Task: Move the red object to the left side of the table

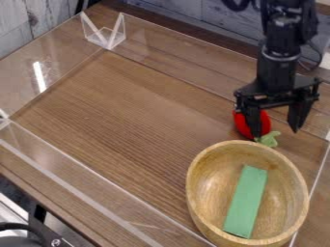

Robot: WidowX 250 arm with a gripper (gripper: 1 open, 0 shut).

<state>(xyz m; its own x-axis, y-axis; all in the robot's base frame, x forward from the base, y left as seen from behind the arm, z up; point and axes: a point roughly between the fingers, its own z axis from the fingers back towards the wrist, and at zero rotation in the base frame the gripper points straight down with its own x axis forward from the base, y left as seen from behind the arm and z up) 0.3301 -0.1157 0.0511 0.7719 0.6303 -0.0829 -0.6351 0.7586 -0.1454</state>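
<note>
The red object (256,123), a small glossy toy with a light green stem end (269,139), lies on the table (129,106) at the right, just behind the wooden bowl's rim. My gripper (273,118) hangs from the black arm right over it, open. Its left finger (244,108) stands in front of the toy's middle and its right finger (302,108) is well off to the right. I cannot tell whether the left finger touches the toy. Nothing is gripped.
A round wooden bowl (204,185) with a flat green block (246,202) inside sits at the front right. Clear acrylic walls (52,164) run along the table's edges, with a small clear stand (103,32) at the back left.
</note>
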